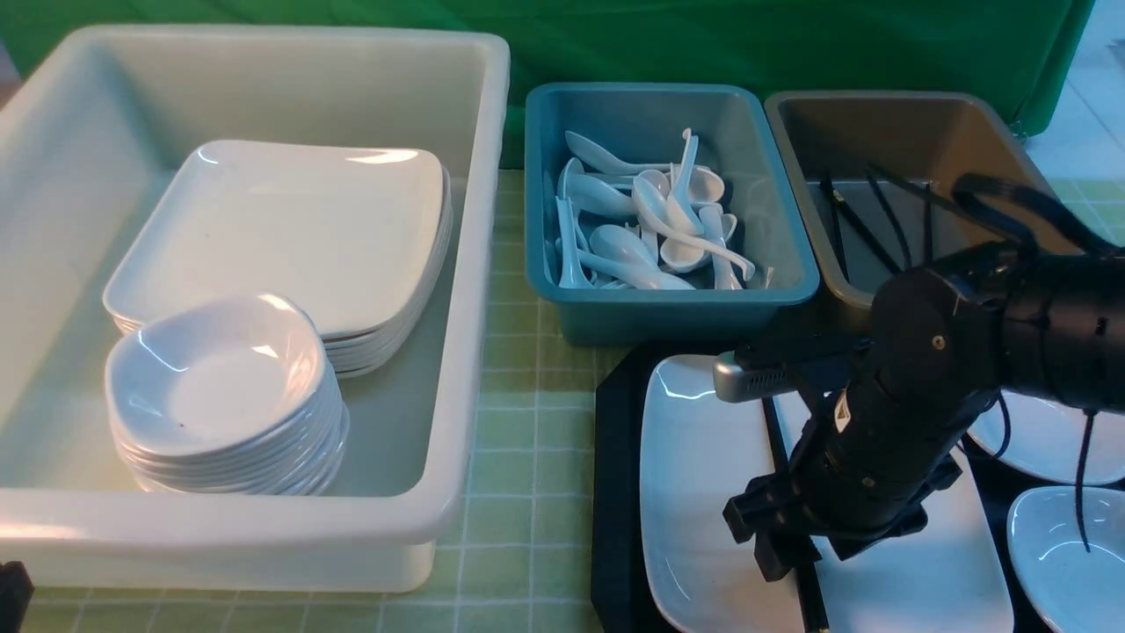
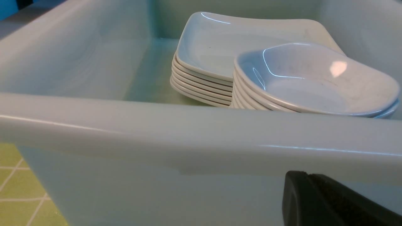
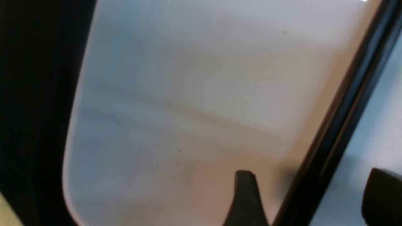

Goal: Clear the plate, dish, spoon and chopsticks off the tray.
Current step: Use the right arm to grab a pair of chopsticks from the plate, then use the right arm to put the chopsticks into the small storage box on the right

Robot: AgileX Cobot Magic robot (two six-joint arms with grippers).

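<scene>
Right hand [image 3: 311, 172], jaws apart, astride the chopsticks [image 3: 348, 94] on the plate [image 3: 188, 94].

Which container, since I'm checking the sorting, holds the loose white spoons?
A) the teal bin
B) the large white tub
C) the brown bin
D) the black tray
A: the white spoons lie piled in the teal bin, while the brown bin holds black chopsticks and the white tub holds stacked plates and dishes.
</scene>
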